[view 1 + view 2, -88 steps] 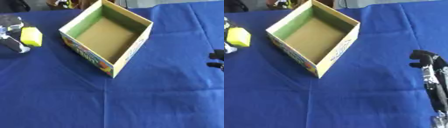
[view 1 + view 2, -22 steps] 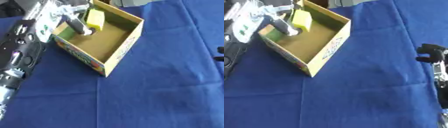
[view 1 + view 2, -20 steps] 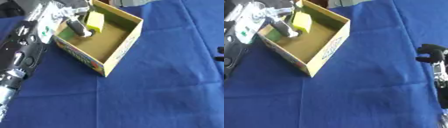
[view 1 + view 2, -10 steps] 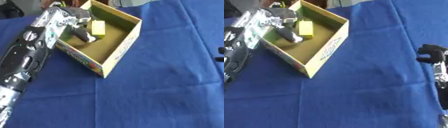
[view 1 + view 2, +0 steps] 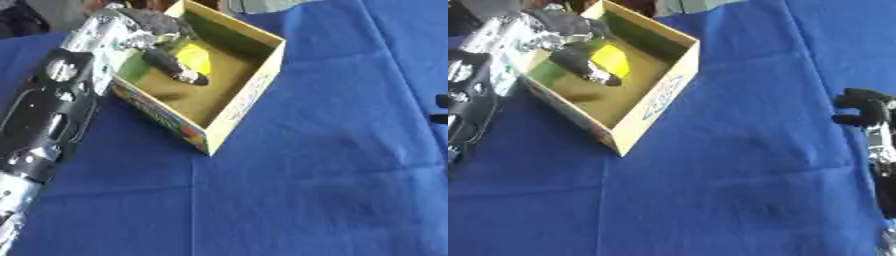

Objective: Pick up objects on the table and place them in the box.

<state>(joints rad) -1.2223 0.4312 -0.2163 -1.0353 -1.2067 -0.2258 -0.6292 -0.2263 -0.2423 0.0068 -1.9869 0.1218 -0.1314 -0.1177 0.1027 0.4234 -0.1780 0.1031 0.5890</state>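
Yellow block (image 5: 193, 58) sits inside the open cardboard box (image 5: 247, 95) on the blue cloth-covered table (image 5: 332, 165), with the left hand (image 5: 157, 37) reaching in beside it, fingers apparently relaxed. The right hand (image 5: 868, 114) idles at the right edge, fingers unclear. No other objects show outside the box.

The left hand (image 5: 153, 37) reaches into the open cardboard box (image 5: 249, 95) beside a yellow block (image 5: 194, 56) on the blue-covered desk (image 5: 332, 165).
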